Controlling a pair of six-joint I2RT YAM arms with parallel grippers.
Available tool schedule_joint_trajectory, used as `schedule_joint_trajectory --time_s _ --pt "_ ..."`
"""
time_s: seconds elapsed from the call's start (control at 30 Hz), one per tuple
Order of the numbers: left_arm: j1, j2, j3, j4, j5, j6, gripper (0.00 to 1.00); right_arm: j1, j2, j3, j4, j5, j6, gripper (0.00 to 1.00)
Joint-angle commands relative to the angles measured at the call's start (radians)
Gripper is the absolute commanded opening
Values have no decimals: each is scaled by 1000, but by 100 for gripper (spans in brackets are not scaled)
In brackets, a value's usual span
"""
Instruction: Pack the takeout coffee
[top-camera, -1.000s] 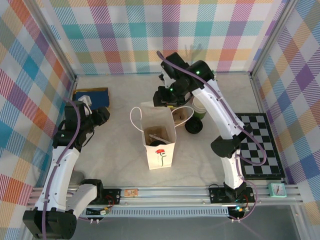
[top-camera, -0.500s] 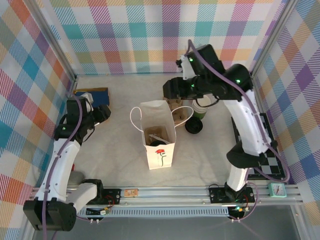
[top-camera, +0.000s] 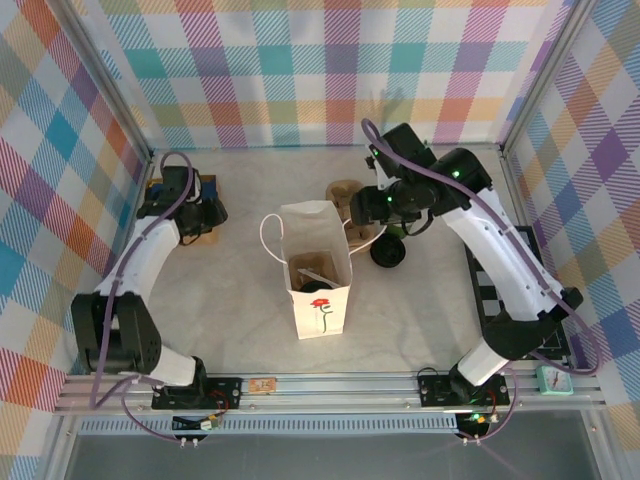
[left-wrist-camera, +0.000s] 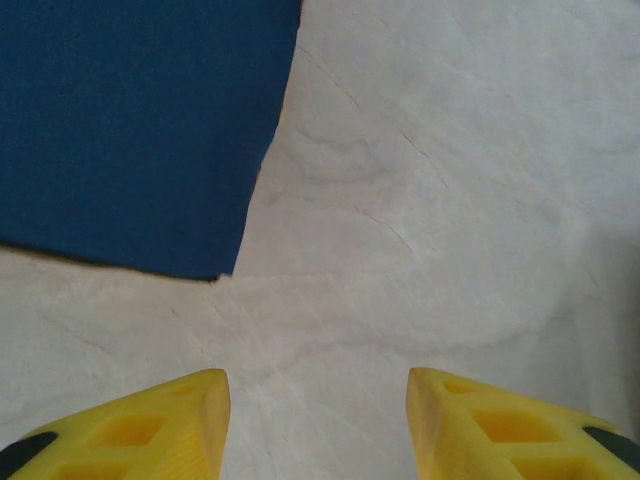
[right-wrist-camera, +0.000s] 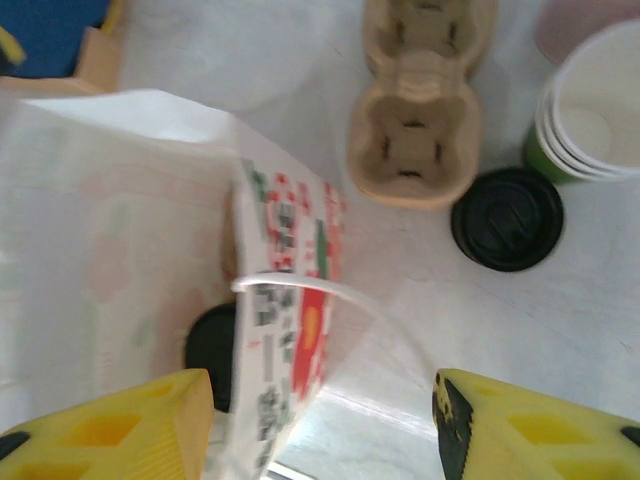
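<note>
A white paper bag (top-camera: 318, 268) with a red flower print stands open at mid table. In the right wrist view its printed side wall (right-wrist-camera: 290, 290) and thin handle loop (right-wrist-camera: 330, 290) lie between my fingers. The takeout coffee's black lid (right-wrist-camera: 210, 345) shows down inside the bag, and its green cup is hidden. My right gripper (right-wrist-camera: 322, 420) is open over the bag's right rim, holding nothing; from above it (top-camera: 375, 205) is just behind that rim. My left gripper (left-wrist-camera: 318, 400) is open over bare table beside a blue box (left-wrist-camera: 130, 120), at back left in the top view (top-camera: 205, 213).
A cardboard cup carrier (right-wrist-camera: 418, 120) lies behind the bag. To its right stand a stack of lidless cups (right-wrist-camera: 590, 110) and a loose black lid (right-wrist-camera: 507, 218), also seen from above (top-camera: 388, 252). A chessboard (top-camera: 520, 300) lies at the right edge.
My right gripper has come off the bag's mouth, swung right and is still moving by the right rim with its jaws wider. My left arm has swung back toward the blue box.
</note>
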Motion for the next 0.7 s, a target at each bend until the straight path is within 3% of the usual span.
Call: schedule_joint_trajectory --time_s 0.0,0.37,0.67 --pt "10 68 94 -30 -68 52 50 -44 -93 -95 89 0 -1 60" --pt "10 311 266 -159 -102 129 49 -157 -197 -326 169 -76 -7 60" --pt "10 346 259 -160 -136 149 49 -255 -302 -381 204 -68 -7 65"
